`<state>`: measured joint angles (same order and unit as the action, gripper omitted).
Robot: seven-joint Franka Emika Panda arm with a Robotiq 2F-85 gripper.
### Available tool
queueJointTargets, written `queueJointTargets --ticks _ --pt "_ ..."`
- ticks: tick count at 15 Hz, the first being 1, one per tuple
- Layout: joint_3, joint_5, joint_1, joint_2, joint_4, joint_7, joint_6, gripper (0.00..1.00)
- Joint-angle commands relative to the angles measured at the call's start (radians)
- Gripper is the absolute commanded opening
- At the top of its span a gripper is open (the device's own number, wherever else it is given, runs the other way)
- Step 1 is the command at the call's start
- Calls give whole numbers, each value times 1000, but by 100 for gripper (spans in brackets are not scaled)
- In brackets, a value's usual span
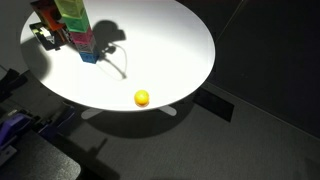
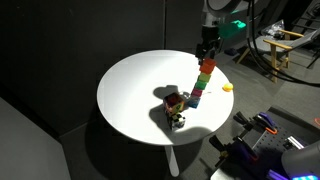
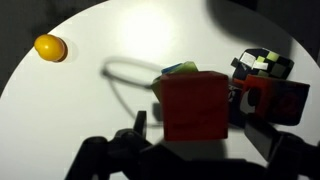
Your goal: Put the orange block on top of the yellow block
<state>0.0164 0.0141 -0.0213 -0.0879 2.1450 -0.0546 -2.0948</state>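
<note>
1. The round white table [image 1: 180, 50] fills part of both exterior views [image 2: 130, 90]. It stands on a dark floor, lit brightly with hard shadows.
2. The robot arm [image 2: 216, 14] comes down from the top of an exterior view, above the far edge of the table.
3. A tower of multicoloured blocks [image 2: 202, 85] stands on the table and leans slightly. In an exterior view [image 1: 78, 30] its top is cut off by the frame, with a pink block above a blue one at its base.
4. The gripper [image 2: 207, 45] hangs straight over the tower's top. In the wrist view [image 3: 192, 125] its dark fingers rise from the lower edge, one on each side of the orange block. The fingers are wide open, so the block is not gripped.
5. A dark toy with small white and green squares [image 3: 265, 80] sits just beside the tower's foot, and it shows in both exterior views [image 1: 47, 36] [image 2: 175, 110].
6. The orange block [image 3: 195, 105] is at the very top of the tower [image 2: 207, 64], directly under the gripper. In the wrist view a green edge and a blue edge peek out behind it.
7. A small yellow ball [image 1: 142, 97] lies on the table well apart from the tower, near the rim [image 3: 50, 47].
</note>
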Motion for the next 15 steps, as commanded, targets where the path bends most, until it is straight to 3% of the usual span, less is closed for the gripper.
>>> queueJointTargets --ticks 1,15 --pt "-3 -10 3 18 -18 10 37 100" --pt "-8 -18 3 235 84 12 29 100"
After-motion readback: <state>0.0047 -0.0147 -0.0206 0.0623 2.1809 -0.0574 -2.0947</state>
